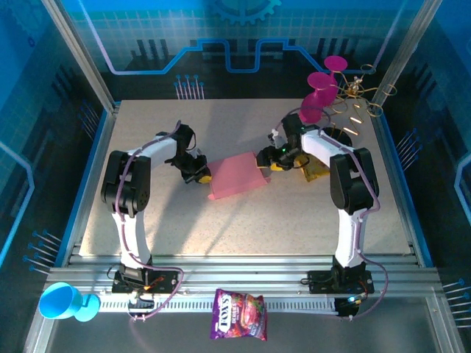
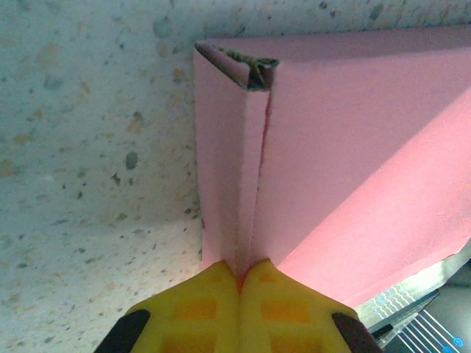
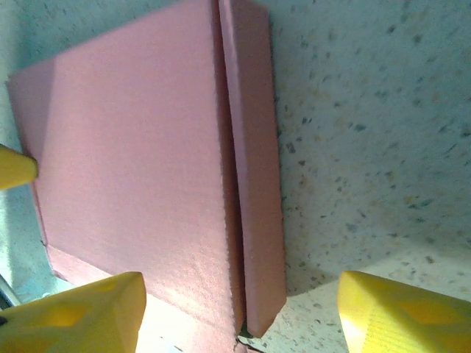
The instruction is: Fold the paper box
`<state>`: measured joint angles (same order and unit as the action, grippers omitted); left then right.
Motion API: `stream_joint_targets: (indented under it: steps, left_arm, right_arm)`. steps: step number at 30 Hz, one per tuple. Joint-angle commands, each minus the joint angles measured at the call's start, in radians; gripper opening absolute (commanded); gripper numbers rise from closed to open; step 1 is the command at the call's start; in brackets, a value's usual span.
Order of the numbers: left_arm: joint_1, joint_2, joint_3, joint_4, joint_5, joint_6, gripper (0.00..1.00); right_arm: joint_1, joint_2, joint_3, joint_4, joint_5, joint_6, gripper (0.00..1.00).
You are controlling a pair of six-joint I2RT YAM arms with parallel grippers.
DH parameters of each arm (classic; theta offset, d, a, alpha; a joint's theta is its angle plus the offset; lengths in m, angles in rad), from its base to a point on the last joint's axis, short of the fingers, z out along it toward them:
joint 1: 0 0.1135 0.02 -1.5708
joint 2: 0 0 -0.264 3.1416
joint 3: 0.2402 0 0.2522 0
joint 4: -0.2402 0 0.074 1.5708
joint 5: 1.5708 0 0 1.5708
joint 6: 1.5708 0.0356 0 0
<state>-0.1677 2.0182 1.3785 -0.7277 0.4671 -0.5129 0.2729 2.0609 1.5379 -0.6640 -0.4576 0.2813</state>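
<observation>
Cardboard, thin and light: the pink paper box (image 1: 235, 175) lies flat in the middle of the worktop (image 1: 147, 235), between the 2 hands.
It should spring back at the creases, dent easily and slide on the speckled top. The left hand (image 2: 239, 278) is closed tight at a side-wall seam, seemingly nipping the card edge, though the contact is hidden. The right hand (image 3: 239, 312) stands wide, fingers either side of the opposite wall. Folded edges look the best hold, not the broad panel.
</observation>
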Motion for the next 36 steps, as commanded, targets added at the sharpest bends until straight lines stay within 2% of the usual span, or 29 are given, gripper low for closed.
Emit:
stream_joint_targets:
  steps: [1, 17, 21, 36]
  left_arm:
    - [-0.005, 0.006, -0.065, -0.106, -0.115, 0.033, 0.0]
    - [0.036, -0.04, -0.169, -0.045, -0.097, 0.042, 0.0]
    - [0.05, -0.049, -0.206, -0.03, -0.093, 0.045, 0.0]
    - [0.094, -0.068, -0.337, 0.07, -0.074, 0.016, 0.0]
  right_arm:
    - [-0.004, 0.01, 0.063, -0.047, -0.06, -0.035, 0.72]
    - [0.027, 0.178, 0.107, -0.048, -0.225, -0.054, 0.75]
    - [0.031, 0.189, 0.111, -0.055, -0.312, -0.07, 0.75]
    - [0.069, 0.156, 0.067, -0.017, -0.433, -0.063, 0.7]
